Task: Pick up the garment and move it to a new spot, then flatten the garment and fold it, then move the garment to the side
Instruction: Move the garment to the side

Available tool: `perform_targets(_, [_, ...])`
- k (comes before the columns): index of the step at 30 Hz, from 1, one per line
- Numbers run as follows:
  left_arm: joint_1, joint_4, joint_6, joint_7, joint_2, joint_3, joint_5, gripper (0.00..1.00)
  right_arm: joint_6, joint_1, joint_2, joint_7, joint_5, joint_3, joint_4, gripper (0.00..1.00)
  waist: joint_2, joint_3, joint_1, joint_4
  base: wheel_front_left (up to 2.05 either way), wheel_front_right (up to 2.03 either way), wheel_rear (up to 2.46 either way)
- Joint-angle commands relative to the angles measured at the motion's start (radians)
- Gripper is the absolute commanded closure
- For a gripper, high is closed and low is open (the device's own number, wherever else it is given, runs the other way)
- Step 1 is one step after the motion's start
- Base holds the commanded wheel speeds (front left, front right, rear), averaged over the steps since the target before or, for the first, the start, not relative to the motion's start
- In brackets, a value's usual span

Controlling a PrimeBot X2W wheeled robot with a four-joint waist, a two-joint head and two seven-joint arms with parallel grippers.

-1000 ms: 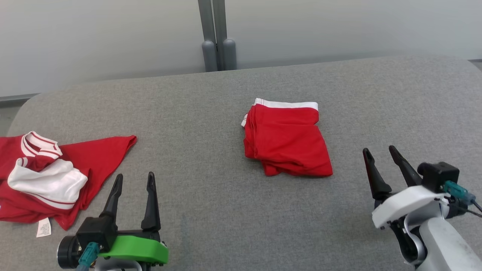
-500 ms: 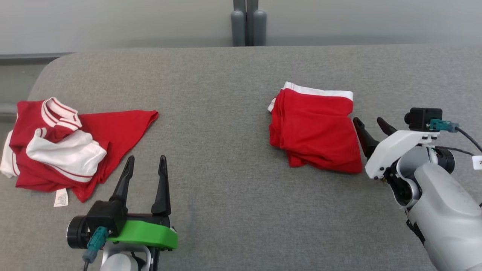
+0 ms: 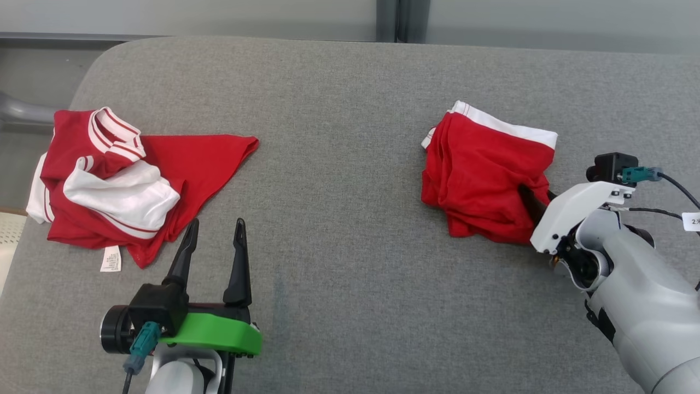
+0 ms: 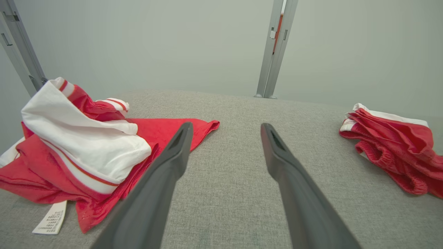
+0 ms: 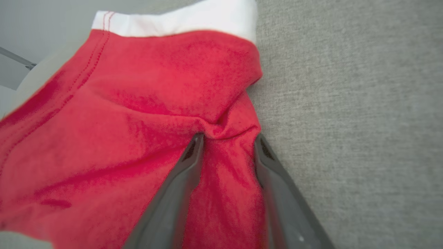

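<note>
Grey counter (image 3: 339,164) under pale wall (image 3: 219,16). From the head: showed the folded red garment (image 3: 481,180) right of middle, right hand (image 3: 538,198) nosed into its near edge, left hand (image 3: 213,241) spread wide and idle. From the left wrist: showed a crumpled shirt (image 4: 79,138) alongside. From the right wrist: straddled a pinched ridge of cloth, narrow, probably for dragging aside; could not tell if gripped.

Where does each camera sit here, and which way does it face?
Head: on the head, looking down at the grey table; left gripper and right gripper show.
Left wrist: on the left arm, facing across the table; own open fingers show.
Right wrist: on the right arm, close over the folded red garment; own fingers straddle a fold.
Shared: head and left wrist both show the crumpled shirt.
</note>
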Motion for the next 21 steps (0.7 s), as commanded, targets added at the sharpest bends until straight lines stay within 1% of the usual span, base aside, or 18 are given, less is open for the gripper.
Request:
perform_targets(1, [-0.007,0.003,0.002,0.0,0.001,0.0,0.004,0.0,0.0,0.008,0.006,-0.013,0.011,0.017,0.0,1.0,-0.0001,-0.013,0.0,-0.01,0.0,0.0,0.0])
perform_targets(5, [0.001,0.003,-0.004,0.0,0.001,0.0,0.012,0.0,0.0,-0.007,-0.007,-0.075,0.038,0.046,-0.017,1.0,-0.0001,-0.033,0.0,-0.038,0.0,0.0,0.0])
perform_targets(9, [0.007,-0.004,-0.014,0.0,0.001,-0.008,0.021,0.0,0.0,-0.013,-0.021,-0.118,0.061,0.081,-0.036,1.0,-0.0001,-0.052,0.0,-0.09,0.0,0.0,0.0])
perform_targets(16, [-0.003,-0.013,-0.029,0.0,0.002,-0.041,0.024,0.0,0.0,-0.023,-0.054,-0.163,0.104,0.14,-0.054,1.0,-0.0001,-0.073,0.0,-0.233,0.0,0.0,0.0])
perform_targets(21, [-0.037,-0.01,-0.051,0.0,0.002,-0.099,0.021,0.0,0.0,-0.037,-0.075,-0.188,0.129,0.174,-0.049,1.0,-0.0001,-0.06,0.0,-0.338,0.0,0.0,0.0])
